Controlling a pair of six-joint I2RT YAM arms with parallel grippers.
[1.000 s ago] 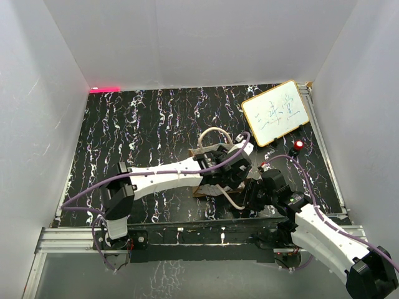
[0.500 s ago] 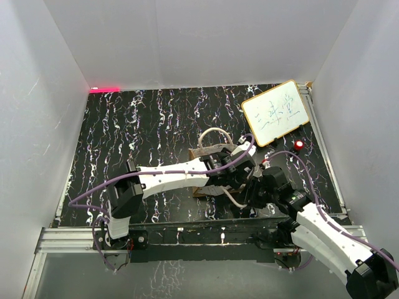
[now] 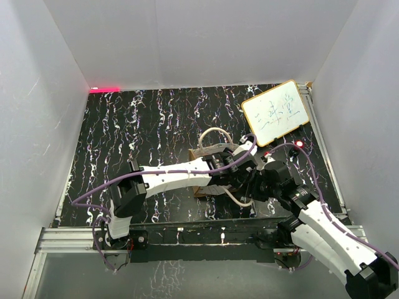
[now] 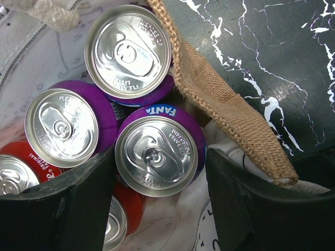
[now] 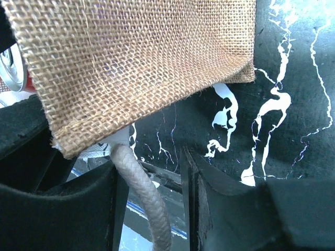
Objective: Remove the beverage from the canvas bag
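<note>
The canvas bag (image 3: 201, 189) lies under both arms at the table's near middle, one cream handle (image 3: 214, 132) looping behind it. Inside stand several cans. My left gripper (image 4: 159, 175) reaches into the bag mouth, closed on a purple Fanta can (image 4: 157, 151), its fingers touching it on both sides. The burlap rim (image 4: 209, 89) folds beside it. My right gripper (image 5: 149, 167) is open at the bag's outer wall (image 5: 141, 57). The other handle cord (image 5: 144, 198) runs loosely between its jaws, against the left finger.
Two more purple cans (image 4: 128, 49) (image 4: 63, 128) and red cans (image 4: 13, 175) crowd the bag. A white board with a yellow frame (image 3: 276, 112) lies at the back right, a red light (image 3: 299, 144) near it. White walls enclose the black marbled table (image 3: 137, 124).
My left jaws have narrowed around the Fanta can. The right gripper has moved up toward the bag, and its jaws have widened slightly.
</note>
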